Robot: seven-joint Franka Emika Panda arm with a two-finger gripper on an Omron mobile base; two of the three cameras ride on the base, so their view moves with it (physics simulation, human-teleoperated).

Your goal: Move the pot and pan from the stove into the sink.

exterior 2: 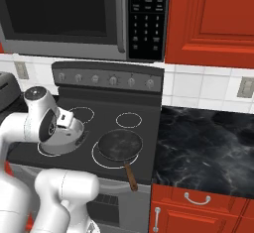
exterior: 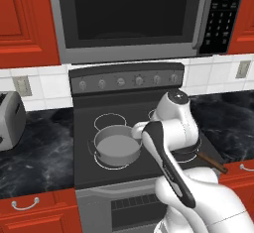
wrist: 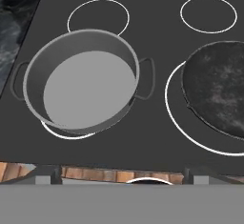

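Hand view, claw [wrist: 122, 179] spread wide, above pot [wrist: 83, 86], stove [wrist: 157, 32]

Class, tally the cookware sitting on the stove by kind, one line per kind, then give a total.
Pot: 1
Pan: 1
Total on the stove: 2

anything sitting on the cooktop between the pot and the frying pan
Nothing: between the pot and the frying pan the black glass cooktop is bare apart from its white ring outlines, seen in the hand view.
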